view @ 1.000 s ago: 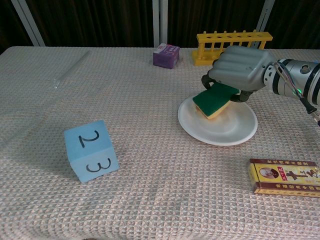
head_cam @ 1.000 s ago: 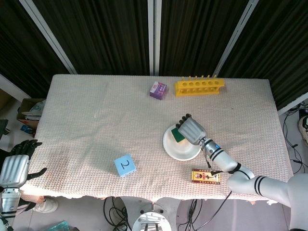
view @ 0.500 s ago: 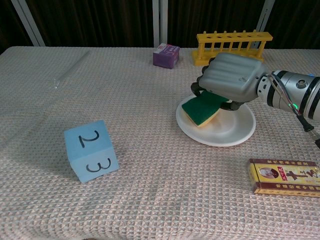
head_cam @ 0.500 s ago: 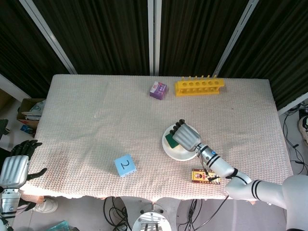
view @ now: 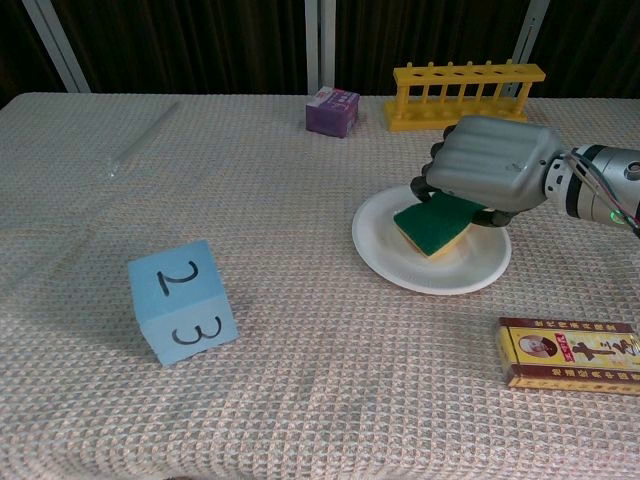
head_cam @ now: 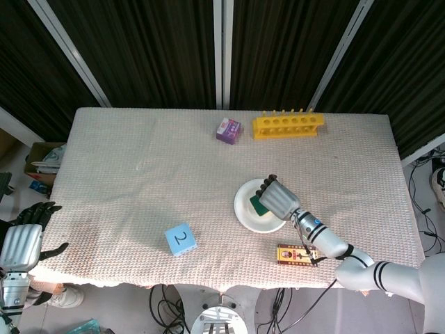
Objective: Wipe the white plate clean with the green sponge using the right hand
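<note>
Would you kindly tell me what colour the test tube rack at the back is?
The test tube rack is yellow, clearest in the chest view.

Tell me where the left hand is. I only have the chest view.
Observer: In the head view, the left hand hangs off the table's near-left corner, fingers apart, holding nothing.
Operator: Report what's on the floor near it.
Observer: A cardboard box sits beside the table's left edge.
Operator: Check the right forearm against the packet.
Observer: From above, the right forearm runs close past the right end of the red-and-yellow packet. Whether they touch, I cannot tell.
</note>
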`<state>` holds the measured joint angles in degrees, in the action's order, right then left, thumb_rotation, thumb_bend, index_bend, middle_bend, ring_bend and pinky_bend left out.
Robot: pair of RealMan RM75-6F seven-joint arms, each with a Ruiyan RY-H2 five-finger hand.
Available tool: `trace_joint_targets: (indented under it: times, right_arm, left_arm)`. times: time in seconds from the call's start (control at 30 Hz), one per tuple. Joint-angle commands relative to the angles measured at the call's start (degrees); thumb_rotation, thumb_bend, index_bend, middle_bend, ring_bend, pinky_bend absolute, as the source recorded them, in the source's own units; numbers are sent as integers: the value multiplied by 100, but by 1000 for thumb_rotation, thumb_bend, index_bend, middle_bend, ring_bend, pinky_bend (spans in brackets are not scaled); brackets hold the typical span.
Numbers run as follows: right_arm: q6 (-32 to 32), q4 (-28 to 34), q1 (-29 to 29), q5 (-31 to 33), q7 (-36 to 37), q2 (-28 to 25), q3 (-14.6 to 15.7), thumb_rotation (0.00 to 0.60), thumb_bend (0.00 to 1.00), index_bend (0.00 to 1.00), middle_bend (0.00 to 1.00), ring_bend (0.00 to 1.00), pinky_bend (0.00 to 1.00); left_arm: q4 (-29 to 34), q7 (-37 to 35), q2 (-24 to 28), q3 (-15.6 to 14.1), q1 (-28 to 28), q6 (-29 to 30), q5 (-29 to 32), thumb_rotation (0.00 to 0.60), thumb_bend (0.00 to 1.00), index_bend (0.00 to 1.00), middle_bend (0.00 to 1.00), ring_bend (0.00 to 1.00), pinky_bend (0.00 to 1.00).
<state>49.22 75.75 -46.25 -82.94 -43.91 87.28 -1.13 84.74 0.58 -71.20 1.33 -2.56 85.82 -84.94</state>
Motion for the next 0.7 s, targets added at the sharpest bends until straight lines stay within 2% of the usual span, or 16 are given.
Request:
trace_joint_targets:
  times: [0.03,0.2,0.37,0.53,0.7]
  right_arm:
    - [-36,-57,-62,-67,-22,150,28,600,738,667,519,329,323]
    - [181,19,-26,-190,146,180,-6,600,738,668,519,329,323]
    - [249,73,44,-145,186,-43,-15,600,738,668,520,329,319]
    - [-42,92,-8,52,-56,-347,7,600,740,671,523,329,316]
    - [-334,52,-160,263,-380,-431,-46,600,743,674,524,329,278]
  left_arm:
    - [3,-7,9,6,17,23,11,600,0,230,160,119,168]
    - [5,-16,20,13,41,60,19,600,0,230,160,119,168]
    - [37,15,34,21,23,49,0,600,0,230,160,119,168]
    - [62,36,33,37,-7,22,-6,600,0,230,160,119,168]
    - [51,26,25,26,2,4,13,600,0,230,160,119,168]
